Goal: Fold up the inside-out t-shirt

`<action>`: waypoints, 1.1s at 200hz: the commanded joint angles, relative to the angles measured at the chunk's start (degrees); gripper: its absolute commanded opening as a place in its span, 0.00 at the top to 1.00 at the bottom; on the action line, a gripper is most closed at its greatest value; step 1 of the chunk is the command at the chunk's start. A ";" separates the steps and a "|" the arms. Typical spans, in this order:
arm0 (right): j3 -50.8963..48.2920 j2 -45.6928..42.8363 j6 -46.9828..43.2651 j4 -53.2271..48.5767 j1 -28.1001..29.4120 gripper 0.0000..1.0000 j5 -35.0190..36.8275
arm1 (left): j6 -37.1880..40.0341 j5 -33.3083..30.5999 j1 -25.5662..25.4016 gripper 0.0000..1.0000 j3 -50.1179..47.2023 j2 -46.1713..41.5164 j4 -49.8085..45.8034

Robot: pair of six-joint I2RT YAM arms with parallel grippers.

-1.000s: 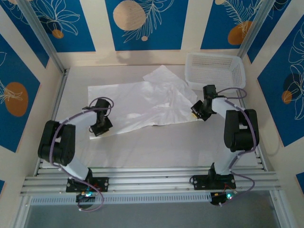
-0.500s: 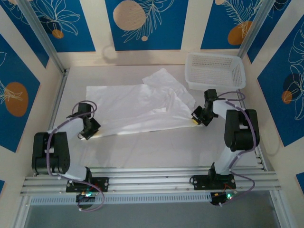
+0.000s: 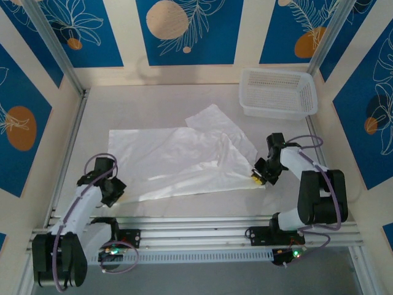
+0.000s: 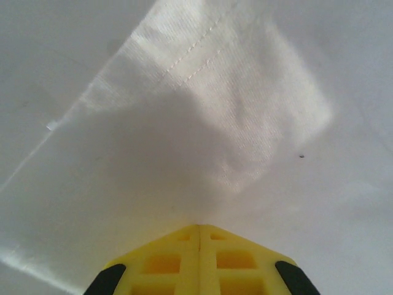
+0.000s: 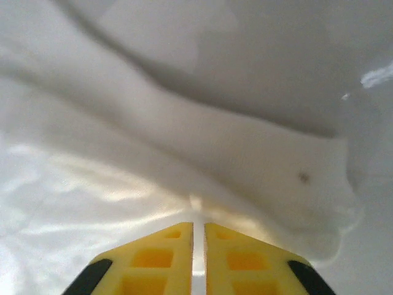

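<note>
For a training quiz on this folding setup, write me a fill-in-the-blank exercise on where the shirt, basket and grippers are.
The mesh basket stands at the far ____ corner of the table.
The t-shirt, spread flat, is coloured ____.
The left gripper sits at the shirt's near-____ corner, the right gripper at the opposite near corner.
In the wrist views, the fingers are coloured ____.
Missing words: right; white; left; yellow.

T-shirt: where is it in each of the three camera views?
Top external: t-shirt spread out across the middle, near corners at the left gripper and right gripper.
Left wrist: stitched edge just ahead of the yellow fingertips.
Right wrist: rumpled folds ahead of the yellow fingertips.
Shared landmark: those yellow fingertips pinching the fabric.
</note>
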 commanded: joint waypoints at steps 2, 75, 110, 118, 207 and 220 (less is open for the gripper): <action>7.98 -3.31 -4.19 2.63 4.71 0.78 3.42 | 3.67 -2.57 -0.65 0.72 6.36 -0.28 -1.46; 43.70 28.34 -30.74 11.45 16.80 0.62 29.10 | 22.63 12.86 -1.31 0.32 17.91 1.10 9.29; 57.92 42.62 -33.02 5.59 15.74 0.57 31.94 | 25.13 15.27 -1.39 0.26 19.19 0.64 8.62; 59.30 44.27 -34.18 5.70 15.58 0.56 31.10 | 25.31 15.37 -1.40 0.26 19.06 0.59 8.55; 73.12 57.66 -34.95 -3.58 14.43 0.49 24.36 | 25.27 15.69 -1.39 0.26 17.45 0.93 9.39; 74.74 58.69 -34.99 -5.09 14.60 0.50 23.79 | 25.23 15.49 -1.39 0.26 17.21 0.83 9.21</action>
